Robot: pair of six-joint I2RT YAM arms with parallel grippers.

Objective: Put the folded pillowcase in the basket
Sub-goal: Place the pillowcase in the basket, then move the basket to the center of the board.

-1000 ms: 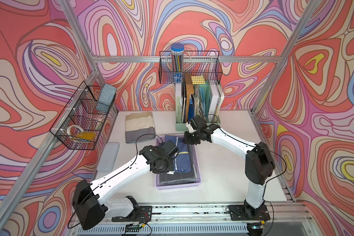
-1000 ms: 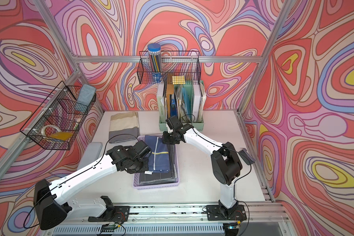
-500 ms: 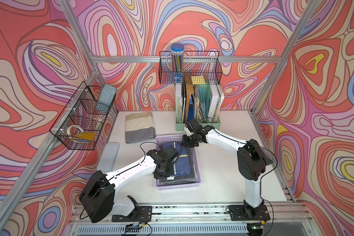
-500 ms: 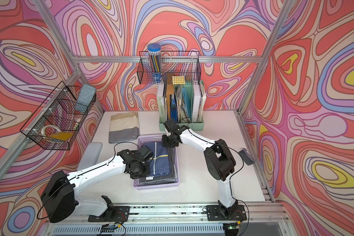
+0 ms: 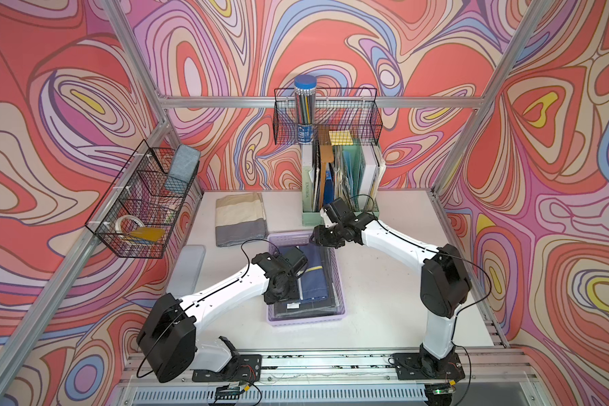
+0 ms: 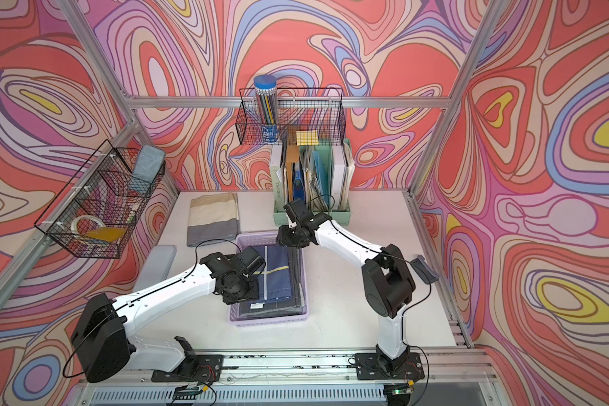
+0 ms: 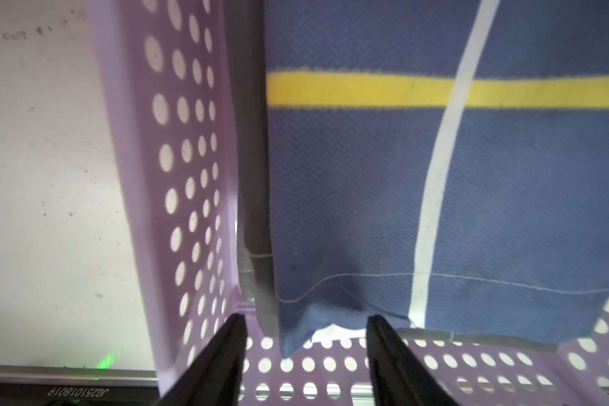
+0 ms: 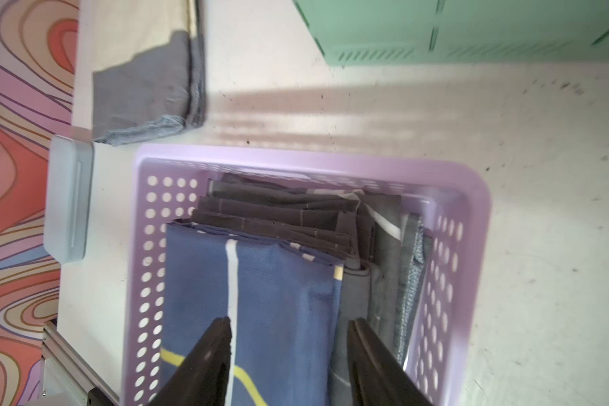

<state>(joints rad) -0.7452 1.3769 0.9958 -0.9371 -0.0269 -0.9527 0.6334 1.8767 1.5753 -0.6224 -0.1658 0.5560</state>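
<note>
The folded pillowcase [image 5: 319, 277] [image 6: 278, 277] is navy blue with a yellow and a white stripe. It lies flat on top of darker folded cloths inside the lilac perforated basket [image 5: 306, 318] [image 6: 269, 320] at the table's middle. My left gripper [image 7: 306, 318] hangs open just over the pillowcase's [image 7: 366, 193] corner at the basket's near left end, nothing between its fingers. My right gripper [image 8: 288, 320] is open above the pillowcase [image 8: 278, 281] at the basket's far end [image 8: 296, 158]. In both top views the left gripper [image 5: 287, 298] and right gripper [image 5: 322, 242] are over the basket.
A beige and grey folded cloth [image 5: 239, 219] lies behind the basket on the left. The mint-green file holder [image 5: 341, 197] stands close behind the right gripper. A pale grey case [image 5: 187, 270] lies left of the basket. Black wire baskets [image 5: 145, 204] [image 5: 327, 116] hang on the walls.
The left arm came down with the pillowcase into the basket. Both grippers then went from shut to open, and the pillowcase now rests free in the basket.
</note>
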